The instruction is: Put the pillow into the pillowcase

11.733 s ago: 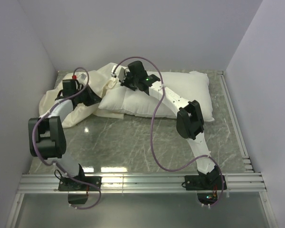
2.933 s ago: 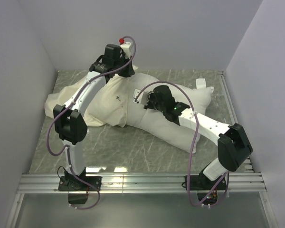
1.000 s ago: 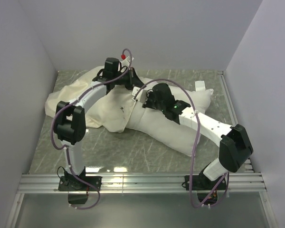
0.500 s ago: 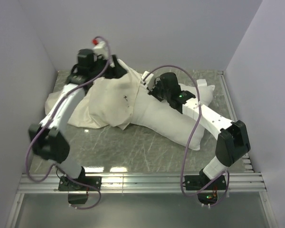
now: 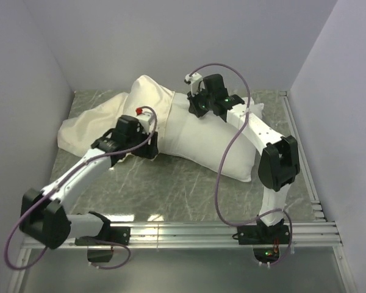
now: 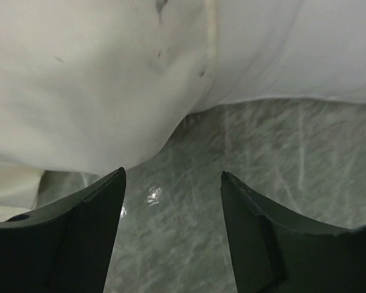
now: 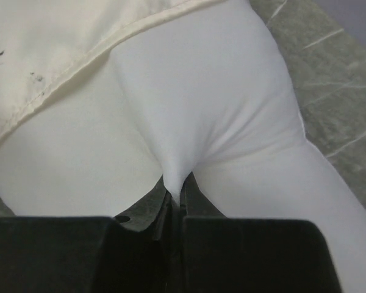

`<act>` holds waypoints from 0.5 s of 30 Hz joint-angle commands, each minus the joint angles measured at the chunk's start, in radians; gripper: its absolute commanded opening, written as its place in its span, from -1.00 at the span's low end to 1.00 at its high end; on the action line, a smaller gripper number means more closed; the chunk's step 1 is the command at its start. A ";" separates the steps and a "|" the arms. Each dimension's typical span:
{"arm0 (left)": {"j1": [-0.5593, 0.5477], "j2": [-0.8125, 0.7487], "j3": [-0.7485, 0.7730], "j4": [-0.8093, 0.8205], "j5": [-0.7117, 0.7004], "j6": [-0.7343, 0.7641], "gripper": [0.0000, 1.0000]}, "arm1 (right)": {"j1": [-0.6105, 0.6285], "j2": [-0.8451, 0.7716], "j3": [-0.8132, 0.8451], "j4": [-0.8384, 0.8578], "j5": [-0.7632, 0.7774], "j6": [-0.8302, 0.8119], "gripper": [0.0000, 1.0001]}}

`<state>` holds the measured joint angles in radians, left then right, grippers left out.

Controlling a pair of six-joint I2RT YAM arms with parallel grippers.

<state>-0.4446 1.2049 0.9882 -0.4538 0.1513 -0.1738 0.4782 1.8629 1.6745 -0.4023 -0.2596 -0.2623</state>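
The pillow (image 5: 222,143) lies slantwise on the table, plump and bright white, its left end inside the cream pillowcase (image 5: 100,122). My right gripper (image 5: 197,110) is at the pillow's back edge, just right of the case's mouth. In the right wrist view it (image 7: 178,198) is shut on a pinch of the pillow (image 7: 201,91), with the pillowcase hem (image 7: 61,79) at upper left. My left gripper (image 5: 147,149) is at the case's near edge. In the left wrist view it (image 6: 172,183) is open over bare table, the pillowcase (image 6: 79,91) just ahead and the pillow (image 6: 293,49) beyond.
Grey marble table (image 5: 171,189) with pale walls on three sides. An aluminium rail (image 5: 189,235) runs along the near edge by the arm bases, and a narrower rail (image 5: 302,152) along the right side. Purple cables loop over both arms.
My left gripper has let go of the pillowcase, opened, and swung from the back left down to the case's near edge. The right gripper carried its pinch of pillow toward the back.
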 commanded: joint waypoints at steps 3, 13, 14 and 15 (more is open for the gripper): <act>-0.074 0.129 -0.013 -0.027 -0.148 -0.044 0.22 | -0.042 0.039 0.129 -0.007 -0.145 0.254 -1.00; -0.163 0.320 -0.017 0.125 -0.297 -0.038 0.23 | -0.113 0.082 0.119 0.019 -0.303 0.462 -1.00; -0.164 0.338 -0.013 0.150 -0.311 -0.033 0.11 | -0.115 0.085 0.114 0.023 -0.320 0.469 -1.00; -0.164 0.369 -0.007 0.164 -0.315 -0.033 0.02 | -0.113 0.090 0.113 0.022 -0.340 0.472 -1.00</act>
<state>-0.5980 1.5249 0.9470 -0.3721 -0.1074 -0.2070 0.3702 1.9488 1.7489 -0.4324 -0.4942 0.1200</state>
